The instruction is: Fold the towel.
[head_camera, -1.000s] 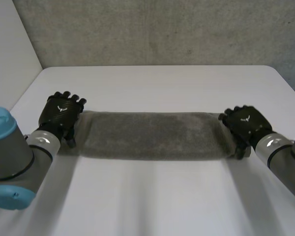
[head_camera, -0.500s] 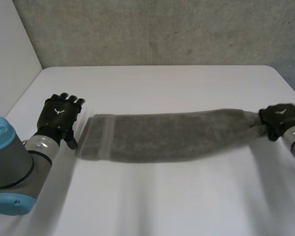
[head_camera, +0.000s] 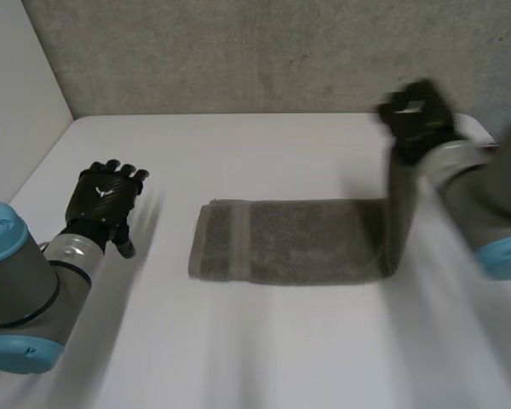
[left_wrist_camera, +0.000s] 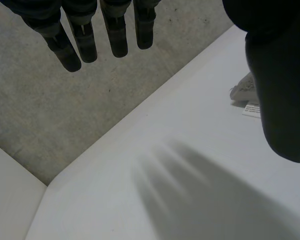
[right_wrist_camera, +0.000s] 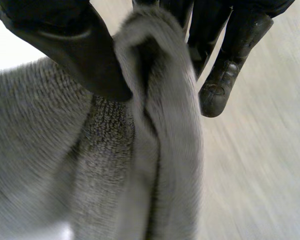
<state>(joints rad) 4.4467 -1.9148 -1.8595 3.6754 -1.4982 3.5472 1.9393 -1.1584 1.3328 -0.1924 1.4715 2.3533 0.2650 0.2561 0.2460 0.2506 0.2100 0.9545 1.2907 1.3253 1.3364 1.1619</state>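
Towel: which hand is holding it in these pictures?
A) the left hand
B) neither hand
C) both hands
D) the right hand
D: the right hand pinches one end of the grey towel and holds that end up off the white table, while the left hand is open and apart from the towel.
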